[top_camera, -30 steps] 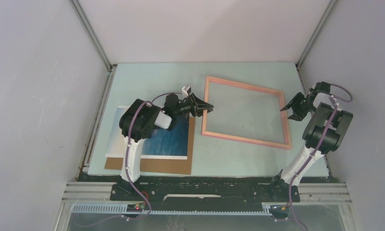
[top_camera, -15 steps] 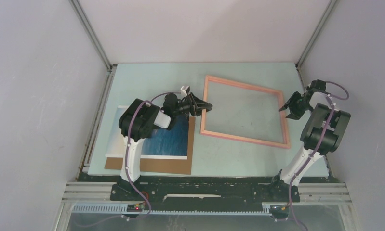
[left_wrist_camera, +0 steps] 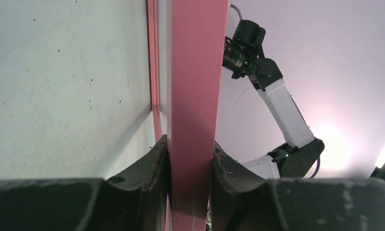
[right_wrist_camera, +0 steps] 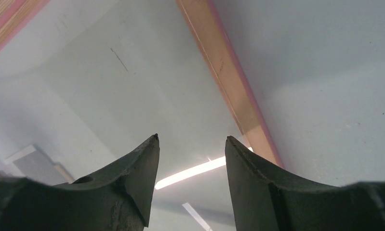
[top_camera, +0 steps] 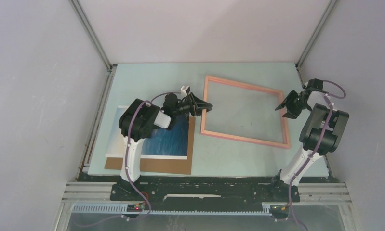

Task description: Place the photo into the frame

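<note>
Clamps the left tool (top_camera: 205, 106) on the frame (top_camera: 243, 139)'s left rail and holds the right tool (top_camera: 280, 112) open, empty, near its right rail.

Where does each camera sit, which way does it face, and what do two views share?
Top external: fixed above and behind the bases, looking down at the table; left arm and right arm show.
Left wrist: on the left arm, looking along the left tool, shut on the frame; right arm beyond.
Right wrist: on the right arm, looking down past the open right tool at the frame's rail.
Shared: all views see the frame.
</note>
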`<state>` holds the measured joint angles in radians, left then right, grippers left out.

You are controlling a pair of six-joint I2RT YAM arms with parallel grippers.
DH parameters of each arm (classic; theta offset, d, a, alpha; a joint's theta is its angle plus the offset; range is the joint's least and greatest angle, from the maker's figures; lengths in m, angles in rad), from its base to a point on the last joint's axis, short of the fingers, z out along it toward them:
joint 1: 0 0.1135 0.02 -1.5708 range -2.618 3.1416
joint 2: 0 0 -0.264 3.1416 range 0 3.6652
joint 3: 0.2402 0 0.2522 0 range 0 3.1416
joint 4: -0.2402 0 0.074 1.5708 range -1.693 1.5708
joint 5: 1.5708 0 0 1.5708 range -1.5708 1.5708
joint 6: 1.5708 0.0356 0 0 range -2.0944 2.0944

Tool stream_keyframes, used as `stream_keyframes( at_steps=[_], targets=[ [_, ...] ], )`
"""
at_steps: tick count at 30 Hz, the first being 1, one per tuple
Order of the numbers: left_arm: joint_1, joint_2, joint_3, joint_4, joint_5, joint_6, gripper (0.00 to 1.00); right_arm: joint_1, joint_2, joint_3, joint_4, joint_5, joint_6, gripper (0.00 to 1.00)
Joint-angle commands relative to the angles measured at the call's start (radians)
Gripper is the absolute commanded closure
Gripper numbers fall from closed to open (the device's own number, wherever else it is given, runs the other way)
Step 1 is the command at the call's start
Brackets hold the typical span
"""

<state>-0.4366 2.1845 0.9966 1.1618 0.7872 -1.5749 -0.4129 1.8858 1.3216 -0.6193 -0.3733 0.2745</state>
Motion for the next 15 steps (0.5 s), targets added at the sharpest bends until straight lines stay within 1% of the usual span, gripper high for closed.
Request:
stream_keyframes(
  at_steps=[1,3,6,11,15],
  targets=[
    [-0.005,-0.019,-0.006,0.086,-0.011,-0.027,1.00,-0.006,0.004,-0.004,-0.005,-0.069,0.014,0.40],
    [-0.005,-0.022,-0.006,0.087,-0.009,-0.026,1.00,-0.007,-0.010,-0.005,-0.001,-0.065,0.019,0.39],
    [-0.005,-0.020,-0.007,0.091,-0.009,-0.028,0.98,-0.023,-0.037,-0.003,0.001,-0.012,0.013,0.39],
    [-0.004,-0.016,-0.009,0.107,-0.009,-0.041,0.97,-0.081,-0.049,-0.003,0.007,-0.029,0.017,0.39],
    [-0.004,-0.016,-0.011,0.107,-0.010,-0.041,0.97,-0.098,-0.032,-0.003,0.006,-0.031,0.017,0.39]
  ],
)
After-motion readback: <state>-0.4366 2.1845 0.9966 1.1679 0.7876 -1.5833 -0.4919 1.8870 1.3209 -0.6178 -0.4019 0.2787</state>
